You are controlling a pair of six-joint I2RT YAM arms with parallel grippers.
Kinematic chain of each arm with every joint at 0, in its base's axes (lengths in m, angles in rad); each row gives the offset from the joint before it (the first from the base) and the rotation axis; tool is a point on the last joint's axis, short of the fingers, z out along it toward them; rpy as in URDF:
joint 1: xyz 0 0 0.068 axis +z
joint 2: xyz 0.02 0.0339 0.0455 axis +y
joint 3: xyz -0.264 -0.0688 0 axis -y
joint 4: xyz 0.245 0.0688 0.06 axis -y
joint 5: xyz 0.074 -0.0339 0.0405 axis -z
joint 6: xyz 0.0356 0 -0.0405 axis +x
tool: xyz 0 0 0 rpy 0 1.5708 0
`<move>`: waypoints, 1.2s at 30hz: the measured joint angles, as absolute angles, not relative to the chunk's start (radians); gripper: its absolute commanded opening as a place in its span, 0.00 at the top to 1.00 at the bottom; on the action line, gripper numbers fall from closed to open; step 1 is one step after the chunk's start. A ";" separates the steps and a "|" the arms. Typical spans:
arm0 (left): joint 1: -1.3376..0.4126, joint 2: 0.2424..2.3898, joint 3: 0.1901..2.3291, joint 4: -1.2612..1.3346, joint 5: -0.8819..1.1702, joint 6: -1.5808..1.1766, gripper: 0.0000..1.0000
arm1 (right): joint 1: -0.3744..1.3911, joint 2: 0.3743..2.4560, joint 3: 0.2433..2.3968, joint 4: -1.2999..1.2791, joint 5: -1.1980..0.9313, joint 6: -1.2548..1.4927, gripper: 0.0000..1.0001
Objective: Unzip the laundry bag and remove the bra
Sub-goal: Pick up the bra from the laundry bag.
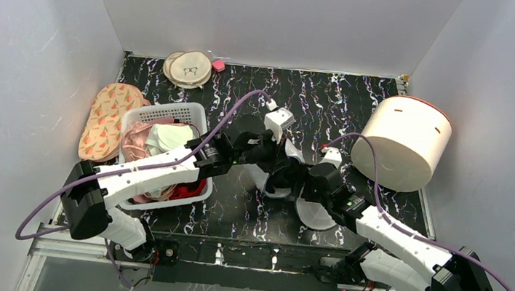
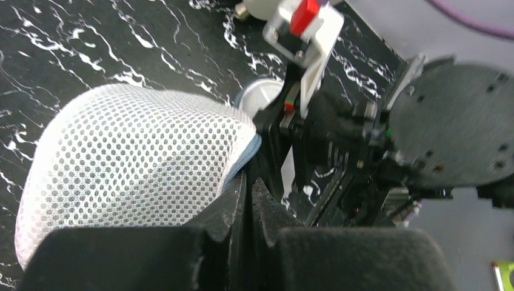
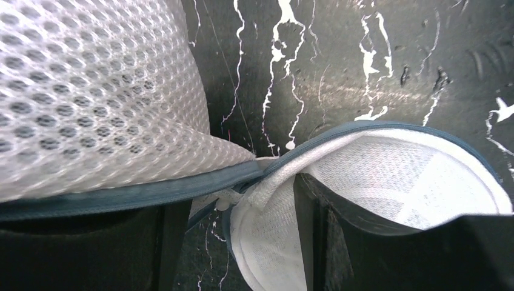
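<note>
The laundry bag (image 1: pixel 317 215) is a white mesh pod with a blue-grey zipper rim and lies partly opened at the table's middle. In the left wrist view its mesh dome (image 2: pixel 127 157) fills the left. My left gripper (image 2: pixel 248 183) is shut, its tips against the zipper rim; what is between them is hidden. In the right wrist view the dome (image 3: pixel 91 91) is upper left and the opened half (image 3: pixel 412 176) shows white fabric inside; I cannot tell whether it is the bra. My right gripper (image 3: pixel 236 242) is open and straddles the join of the two halves. Both grippers (image 1: pixel 282 172) (image 1: pixel 299 187) meet over the bag.
A white basket (image 1: pixel 192 112) of clothes stands left of the bag under my left arm. A big cream drum (image 1: pixel 405 140) lies at the right. Beige round discs (image 1: pixel 189 68) and a peach patterned pad (image 1: pixel 108 117) lie at the back left.
</note>
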State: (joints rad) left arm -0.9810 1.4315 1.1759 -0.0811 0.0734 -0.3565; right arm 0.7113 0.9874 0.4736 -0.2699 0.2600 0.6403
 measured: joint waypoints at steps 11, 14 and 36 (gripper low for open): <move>-0.961 1.401 1.084 -0.069 0.292 -0.275 1.00 | 0.699 0.937 0.530 -0.324 0.293 0.610 0.37; -0.961 1.401 1.084 -0.068 0.346 -0.234 1.00 | 0.699 0.929 0.543 -0.337 0.287 0.599 0.28; -0.961 1.196 1.147 0.062 0.094 -0.179 1.00 | 0.699 0.991 0.548 -0.330 0.286 0.578 0.28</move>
State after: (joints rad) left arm -0.9611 1.1957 1.1473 0.0616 0.0944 -0.1795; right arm 0.6987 0.9905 0.5480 -0.3298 0.2859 0.5777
